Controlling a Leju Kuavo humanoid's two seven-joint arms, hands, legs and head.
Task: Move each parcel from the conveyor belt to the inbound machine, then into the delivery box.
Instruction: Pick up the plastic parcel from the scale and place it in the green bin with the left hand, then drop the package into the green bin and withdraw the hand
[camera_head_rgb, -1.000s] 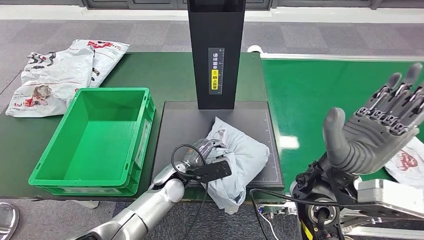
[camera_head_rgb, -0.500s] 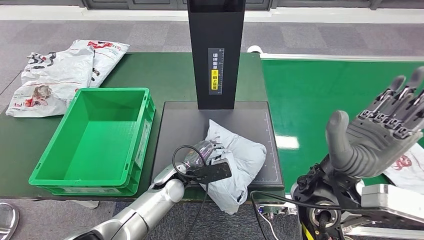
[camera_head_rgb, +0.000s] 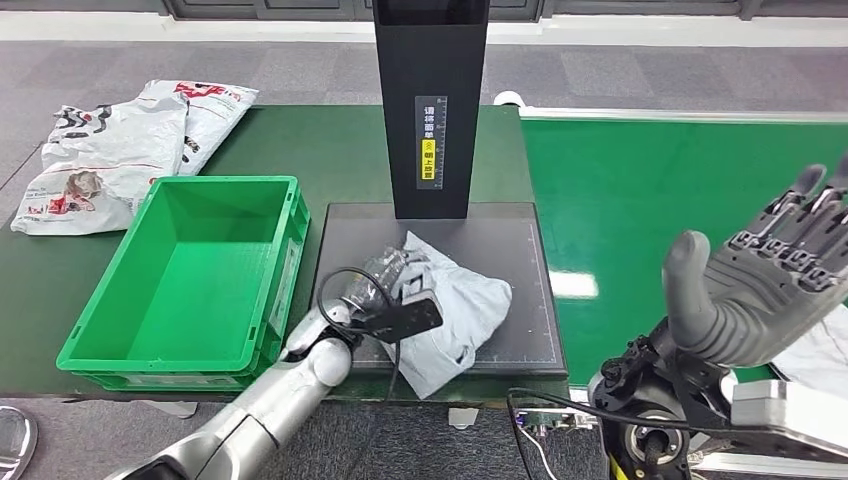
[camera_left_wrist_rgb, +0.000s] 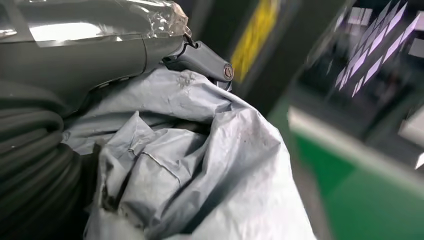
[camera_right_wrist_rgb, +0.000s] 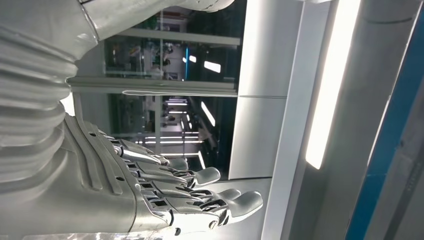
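Parcel (camera_head_rgb: 450, 305) is shifting left across the dark scanner plate (camera_head_rgb: 520, 240) versus the earlier frames — I'm dragging it with my left robot hand (camera_head_rgb: 385, 290), which is gripping the grey bag at its left end. It's now nearer the green delivery box (camera_head_rgb: 90, 340), so I'm judging the scan step as done and the move into the box as starting. Box is sitting empty just left of the plate on the table (camera_head_rgb: 330, 150); two other white mailers (camera_head_rgb: 110, 150) are lying beyond it, at the table's far left.

Parcel is looking like a soft grey plastic mailer, crumpled, wrinkled, scuffed, with one corner hanging over the plate's near edge. In the wrist view the film (camera_left_wrist_rgb: 200, 165) is bunching under my fingers, so it's probably going to sag when lifted.

Black scanner column (camera_head_rgb: 432, 100) is standing behind the parcel. Further right, my right robot hand (camera_head_rgb: 775, 280) is hovering open, fingers spread, holding nothing, over the green conveyor belt (camera_head_rgb: 620, 190), sitting slightly lower than before.
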